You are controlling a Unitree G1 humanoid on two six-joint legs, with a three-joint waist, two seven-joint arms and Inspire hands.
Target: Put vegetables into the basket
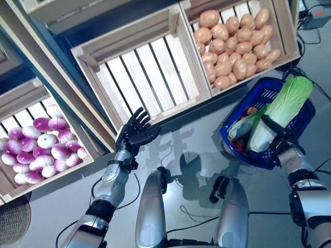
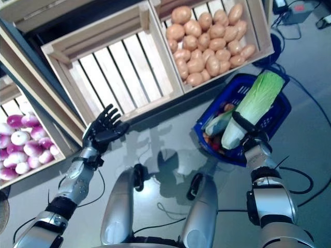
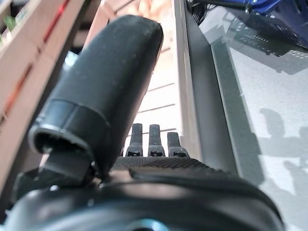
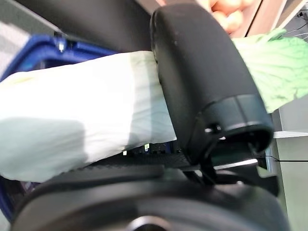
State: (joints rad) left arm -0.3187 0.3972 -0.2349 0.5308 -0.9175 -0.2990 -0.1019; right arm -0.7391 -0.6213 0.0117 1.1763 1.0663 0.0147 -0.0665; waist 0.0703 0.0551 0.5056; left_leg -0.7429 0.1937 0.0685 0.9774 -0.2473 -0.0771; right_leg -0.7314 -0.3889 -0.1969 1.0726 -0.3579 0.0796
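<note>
— Nearest to us, what is the right hand (image 1: 283,143) doing?
— Its thumb and fingers are curled round a long napa cabbage (image 1: 282,111), gripping it near the pale stalk end. The right wrist view shows the thumb wrapped over the white part, with the leafy green tip sticking out past it.
— Where does the cabbage sit in relation to the basket?
— It is tilted over the blue basket (image 1: 305,121), which stands on the floor. The stalk end is above the basket's near rim and the green tip reaches past its far rim, towards the crates. I cannot tell whether the cabbage touches the basket.
— Anything in the basket already?
— Yes, a few vegetables (image 1: 246,122) lie at its left end, partly hidden; I cannot tell what kinds.
— And the left hand (image 1: 135,132)?
— Fingers straight and spread, holding nothing, raised at the near edge of the empty wooden crate (image 1: 139,67).
— What else is around?
— A crate of potatoes (image 1: 232,46) stands just beyond the basket, and a crate of purple-and-white onions (image 1: 41,147) sits well off to the left.
</note>
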